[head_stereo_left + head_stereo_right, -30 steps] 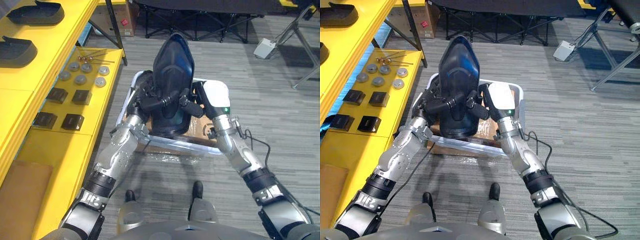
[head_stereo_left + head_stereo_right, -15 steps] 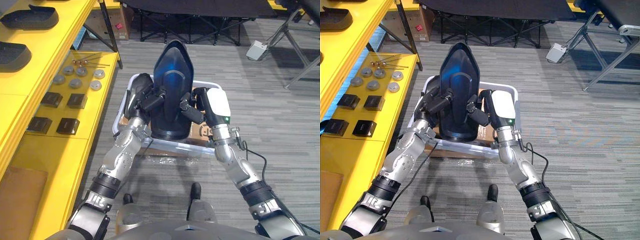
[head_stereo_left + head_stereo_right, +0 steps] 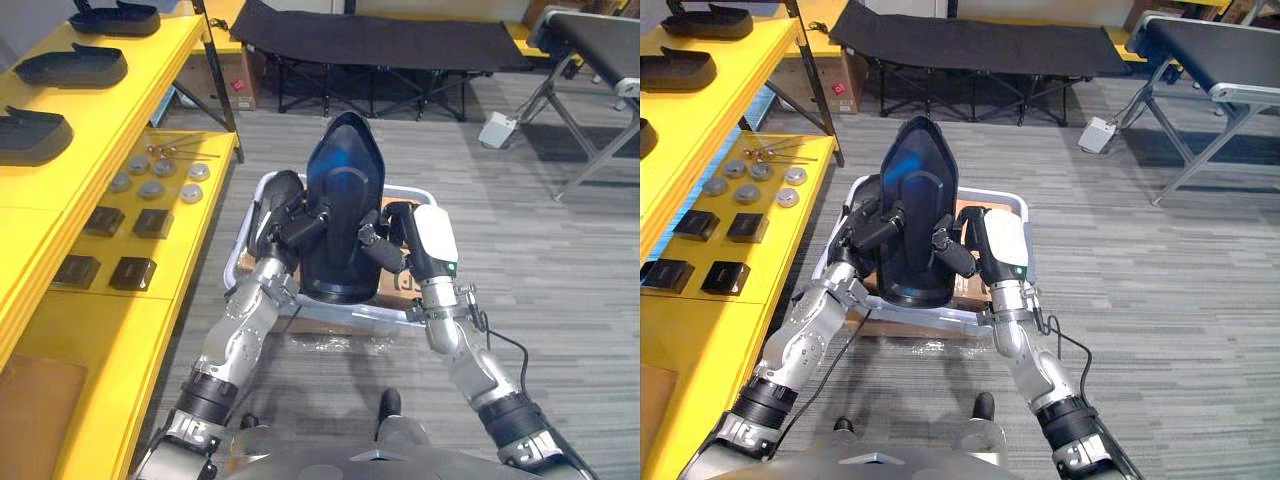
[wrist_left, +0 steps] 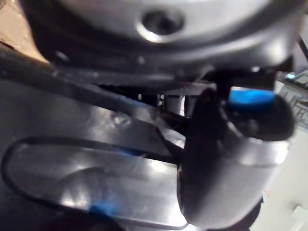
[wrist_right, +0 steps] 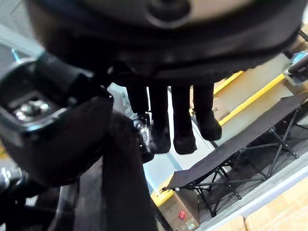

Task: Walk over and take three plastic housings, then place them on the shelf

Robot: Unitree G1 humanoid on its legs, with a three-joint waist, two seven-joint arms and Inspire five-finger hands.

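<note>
Black plastic housing (image 3: 340, 215) stands upright just over the white bin (image 3: 345, 313). Your left hand (image 3: 290, 215) and right hand (image 3: 385, 240) curl their fingers round its sides. Your view has risen; the left hand's grip has tightened, so the yellow shelf (image 3: 60, 190) left of the bin likely comes next.

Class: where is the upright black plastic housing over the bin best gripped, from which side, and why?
Grip the plastic housing by its two long side edges, at the broad lower half, one hand from each side. It stands upright, tapers to a narrow top and looks wide enough for both hands; the left hand and right hand clamp it so above the bin.
</note>
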